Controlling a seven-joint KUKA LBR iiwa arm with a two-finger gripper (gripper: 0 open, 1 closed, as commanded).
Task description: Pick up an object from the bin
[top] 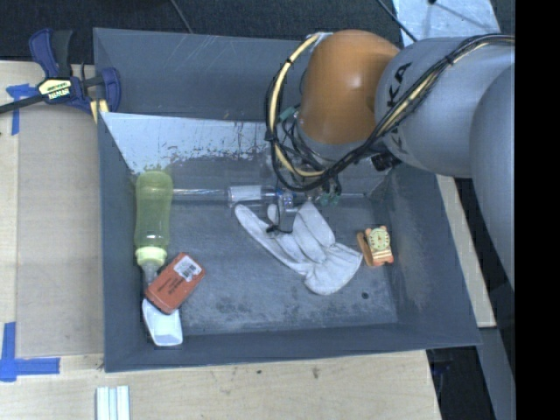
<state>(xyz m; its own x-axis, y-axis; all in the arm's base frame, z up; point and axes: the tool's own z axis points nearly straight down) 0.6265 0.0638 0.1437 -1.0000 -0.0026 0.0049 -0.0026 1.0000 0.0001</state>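
The gripper (275, 227) is low in the middle of the bin (254, 300), its tip right at the upper edge of a white glove (308, 250) that lies limp on the floor. The wrist and cables hide its tip too much to tell whether it is open or closed, or whether any cloth is caught in it.

The glove is the nearest thing. Its long axis runs slantwise, from the upper left under the gripper down to the lower right, where the bulkier end spreads out. Most of the cloth therefore lies to the right of the tip and nearer the camera. By that reckoning, a grasp from this spot would take a fold near one end rather than the middle, and the rest would likely hang down when lifted.

A small yellow and orange block (377, 245) sits just beyond the glove's right end. Well apart on the left lie a green bottle (153, 215), its length running front to back, an orange box (173, 281) at its lower end, and a white packet (164, 327) below that.
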